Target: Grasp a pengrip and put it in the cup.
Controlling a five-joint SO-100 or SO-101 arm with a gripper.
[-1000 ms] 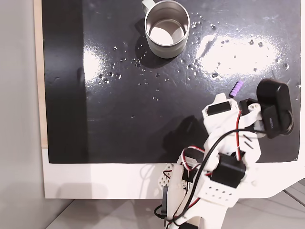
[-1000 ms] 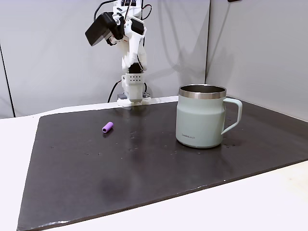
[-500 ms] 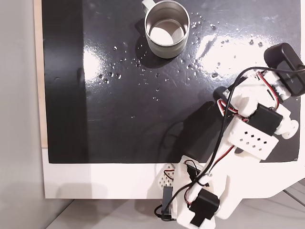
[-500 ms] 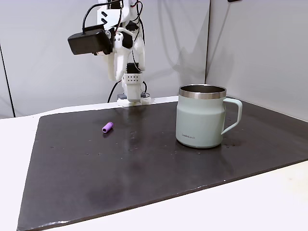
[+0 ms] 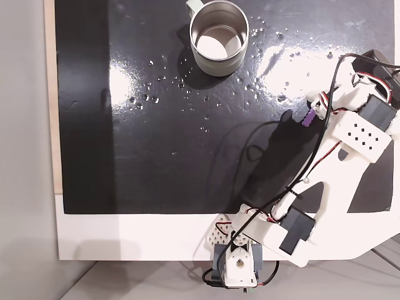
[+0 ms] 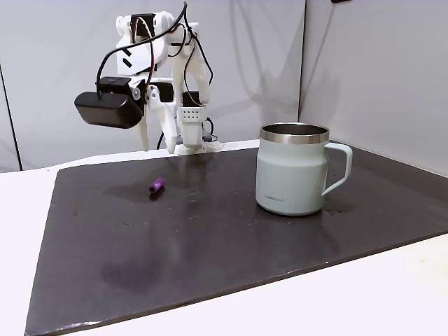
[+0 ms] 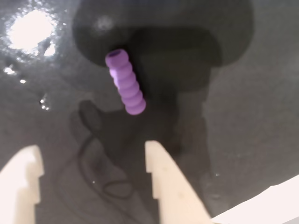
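The pengrip (image 7: 125, 83) is a small purple ribbed cylinder lying flat on the black mat, just ahead of my fingertips in the wrist view. My gripper (image 7: 88, 149) is open, with white fingers (image 7: 161, 182) spread wide and nothing between them. From the side, the gripper (image 6: 155, 142) hangs a little above the pengrip (image 6: 157, 186) without touching it. From above, the pengrip (image 5: 307, 119) peeks out from beside the arm. The cup (image 6: 292, 171) is a steel mug standing upright to the right, handle pointing right. From above, the cup (image 5: 219, 37) shows a pale inside with nothing in it.
The black mat (image 5: 156, 156) is speckled with shiny water droplets (image 5: 150, 97) and glare patches. The arm's base (image 5: 237, 265) sits on the white board (image 5: 125, 234) at the mat's near edge. Grey walls (image 6: 350, 70) stand behind the table.
The arm has swung out from its folded pose over the mat and lowered, bringing the open gripper down over the pengrip. The pengrip and the cup have not moved.
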